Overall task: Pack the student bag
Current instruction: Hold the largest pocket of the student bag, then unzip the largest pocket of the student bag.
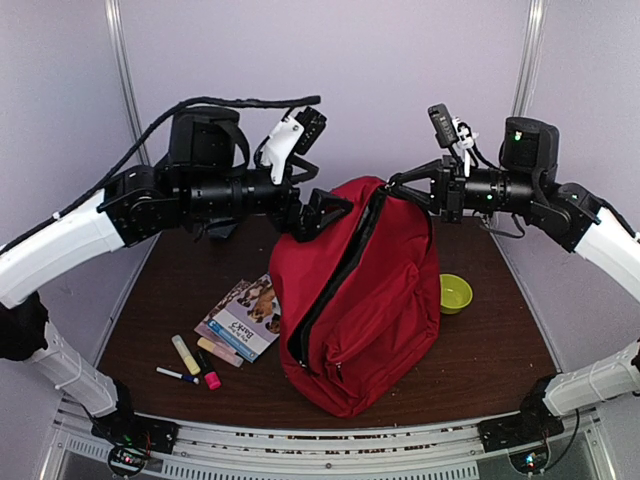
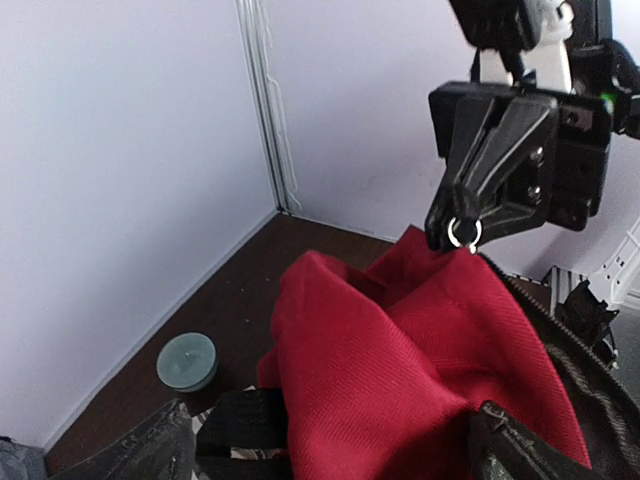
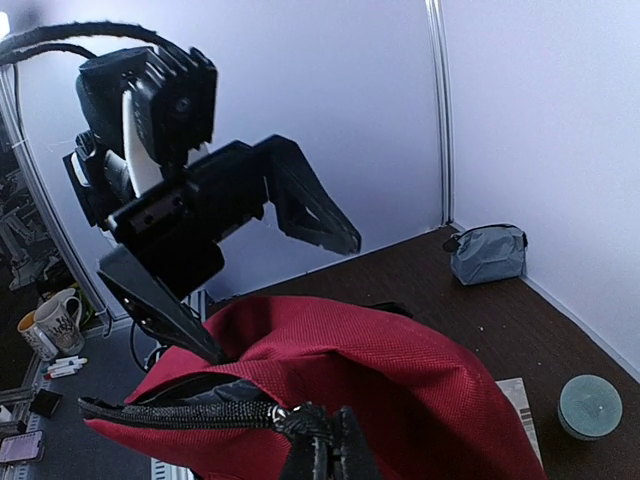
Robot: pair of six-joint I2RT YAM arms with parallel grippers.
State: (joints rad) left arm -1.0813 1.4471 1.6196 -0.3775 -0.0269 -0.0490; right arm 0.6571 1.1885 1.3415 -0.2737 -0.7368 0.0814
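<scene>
The student bag (image 1: 365, 300) is a big red backpack standing upright mid-table, its main zipper (image 1: 335, 280) partly undone. My left gripper (image 1: 320, 212) is open at the bag's top left corner. In the left wrist view its fingers (image 2: 150, 450) stand wide apart, with a fold of red fabric (image 2: 400, 370) loose between them. My right gripper (image 1: 402, 186) is shut on the zipper pull at the bag's top. That pinch shows in the right wrist view (image 3: 330, 445), where the zipper tape (image 3: 180, 412) runs off to the left.
A book (image 1: 245, 315), highlighters (image 1: 185, 355), a pink marker (image 1: 211, 379) and a pen (image 1: 177, 375) lie left of the bag. A green bowl (image 1: 455, 293) sits to its right. A teal round tin (image 2: 187, 360) and a grey pouch (image 3: 488, 253) lie near the back wall.
</scene>
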